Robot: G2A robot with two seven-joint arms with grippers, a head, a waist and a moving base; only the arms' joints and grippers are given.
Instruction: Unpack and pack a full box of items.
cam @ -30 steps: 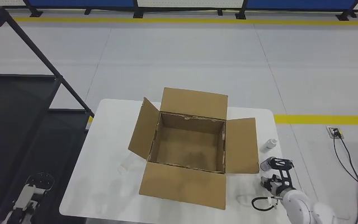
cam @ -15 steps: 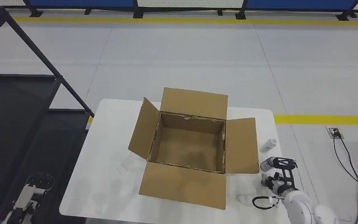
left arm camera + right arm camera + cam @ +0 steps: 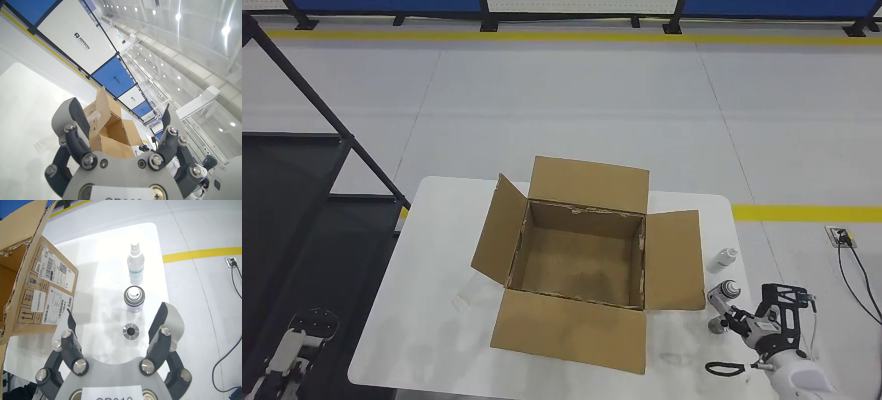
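the right gripper has risen above the slotted metal ring, fingers wide and empty, with the spray can upright on the table beside the box (which looks empty); unpacking seems finished. the left gripper is wide too.

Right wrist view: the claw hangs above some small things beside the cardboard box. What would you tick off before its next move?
1. Right gripper fingers open: ok.
2. Slotted metal ring lies flat on the table, in line with the gap between the fingers: ok.
3. Aerosol can upright and apart from the ring: ok.
4. Spray bottle upright behind the can, not touching it: ok.
5. Box flaps spread open, bare floor inside: ok.
6. How high the fingers are above the table: cannot tell.
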